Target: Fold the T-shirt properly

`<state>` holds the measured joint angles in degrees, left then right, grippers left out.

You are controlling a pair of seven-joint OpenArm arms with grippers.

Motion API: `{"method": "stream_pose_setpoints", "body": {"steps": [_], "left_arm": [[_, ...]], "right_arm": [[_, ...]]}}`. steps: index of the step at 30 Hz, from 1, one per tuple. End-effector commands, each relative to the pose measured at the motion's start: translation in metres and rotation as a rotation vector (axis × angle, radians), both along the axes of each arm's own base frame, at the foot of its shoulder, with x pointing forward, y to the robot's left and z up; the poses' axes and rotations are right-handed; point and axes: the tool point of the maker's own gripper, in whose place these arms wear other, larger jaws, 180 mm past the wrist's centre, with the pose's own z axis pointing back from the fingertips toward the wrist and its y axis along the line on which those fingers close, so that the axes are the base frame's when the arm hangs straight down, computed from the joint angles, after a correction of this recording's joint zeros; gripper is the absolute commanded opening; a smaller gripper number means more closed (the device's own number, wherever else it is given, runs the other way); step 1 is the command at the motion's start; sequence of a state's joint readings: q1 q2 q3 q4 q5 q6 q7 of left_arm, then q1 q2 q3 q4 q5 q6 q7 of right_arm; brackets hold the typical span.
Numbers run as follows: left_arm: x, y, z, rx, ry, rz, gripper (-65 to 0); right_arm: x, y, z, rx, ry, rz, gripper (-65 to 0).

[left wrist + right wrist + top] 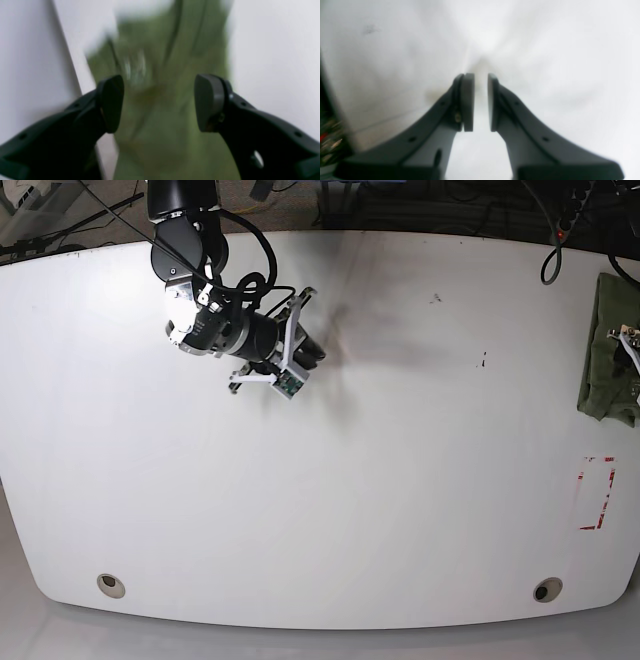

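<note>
The olive-green T-shirt (603, 350) lies bunched at the far right edge of the white table (400, 480), partly cut off by the frame. In the left wrist view it fills the middle as a blurred green mass (160, 140). My left gripper (160, 102) hovers over it, open wide, with nothing between its dark pads (111, 103). In the base view only a small white part of that arm (627, 340) shows above the shirt. My right gripper (313, 350) hangs over bare table at the upper left, far from the shirt. Its pads (468, 102) stand a narrow gap apart around nothing (480, 102).
A red tape rectangle (598, 493) marks the table near the right edge, below the shirt. Two round holes (111, 585) (546, 590) sit near the front edge. Cables (555, 240) lie along the back. A table edge (72, 62) runs diagonally at the left of the left wrist view.
</note>
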<state>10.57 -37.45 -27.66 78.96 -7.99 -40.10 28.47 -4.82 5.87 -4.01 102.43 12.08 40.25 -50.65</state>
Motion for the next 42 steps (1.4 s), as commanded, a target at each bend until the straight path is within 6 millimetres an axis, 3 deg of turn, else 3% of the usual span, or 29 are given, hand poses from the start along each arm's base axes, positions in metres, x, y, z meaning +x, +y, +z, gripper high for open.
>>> {"method": "stream_pose_setpoints", "body": {"steps": [1, 7, 12, 16, 18, 22, 24, 28, 31, 33, 35, 42], "left_arm": [[0.008, -0.015, 0.004, -0.013, -0.039, -0.025, -24.0], [0.05, -0.086, 0.018, -0.145, -0.294, -0.074, -24.0], [0.063, -0.129, 0.008, -0.27, -0.424, -0.009, -24.0], [0.068, -0.168, 0.002, -0.344, -0.492, -0.009, -24.2], [0.07, -0.185, 0.001, -0.348, -0.539, -0.02, -24.2], [0.049, -0.212, -0.016, -0.39, -0.529, 0.003, -24.2], [0.036, -0.228, -0.016, -0.424, -0.53, 0.015, -24.2], [0.002, -0.241, -0.019, -0.422, -0.496, 0.007, -24.2], [-0.036, -0.254, -0.026, -0.416, -0.44, 0.012, -24.2], [-0.053, -0.257, -0.03, -0.41, -0.404, 0.019, -24.2], [-0.083, -0.26, -0.037, -0.405, -0.328, 0.031, -24.2], [-0.151, -0.265, -0.041, -0.394, -0.183, 0.04, -24.2]], "right_arm": [[0.02, -0.017, 0.014, -0.037, -0.108, -0.047, -57.1], [0.052, -0.06, 0.013, -0.057, -0.272, -0.183, -57.1], [0.071, -0.103, 0.012, 0.048, -0.391, -0.352, -57.1], [0.07, -0.128, 0.007, 0.068, -0.428, -0.393, -57.1], [0.059, -0.141, -0.005, 0.066, -0.413, -0.43, -57.1], [0.039, -0.164, -0.012, 0.081, -0.402, -0.51, -56.4], [0.016, -0.167, -0.024, 0.111, -0.354, -0.54, -56.4], [-0.022, -0.178, -0.03, 0.129, -0.295, -0.557, -56.4], [-0.06, -0.176, -0.036, 0.153, -0.229, -0.575, -56.4], [-0.078, -0.181, -0.037, 0.156, -0.205, -0.604, -56.4], [-0.104, -0.191, -0.038, 0.165, -0.168, -0.656, -56.4], [-0.169, -0.197, -0.049, 0.187, -0.042, -0.755, -56.6]]}}
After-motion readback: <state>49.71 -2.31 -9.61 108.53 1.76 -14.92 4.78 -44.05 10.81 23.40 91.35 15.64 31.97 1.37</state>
